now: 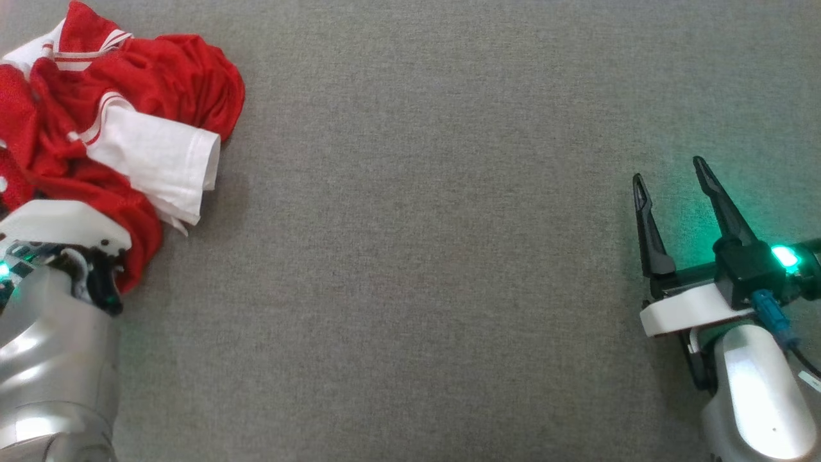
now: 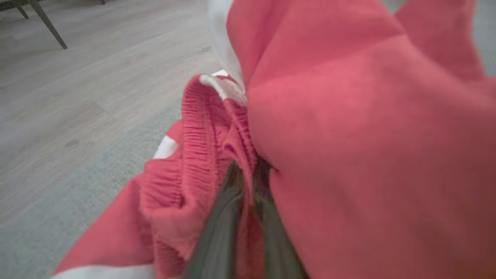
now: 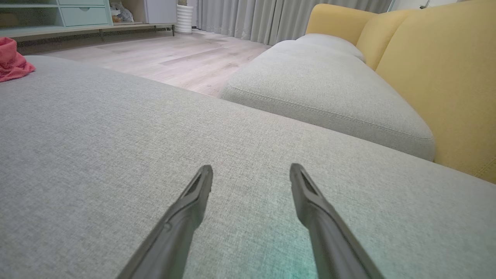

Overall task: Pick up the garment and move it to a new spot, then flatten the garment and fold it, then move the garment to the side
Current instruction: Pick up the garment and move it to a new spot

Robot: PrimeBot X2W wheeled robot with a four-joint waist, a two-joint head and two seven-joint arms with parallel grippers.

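Left gripper: fingers nearly together, pinching a fold of the red-and-white jersey
Right gripper: spread wide, holding nothing
Jersey: bunched up at the far left of the grey cushion
Progress: barely started imo. Moving, flattening and folding are all left

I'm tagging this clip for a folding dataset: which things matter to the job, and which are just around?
Job: garment, left end effector, right end effector, grey cushion underneath.
Just around: yellow sofa back, curtains, cabinet, wooden floor.
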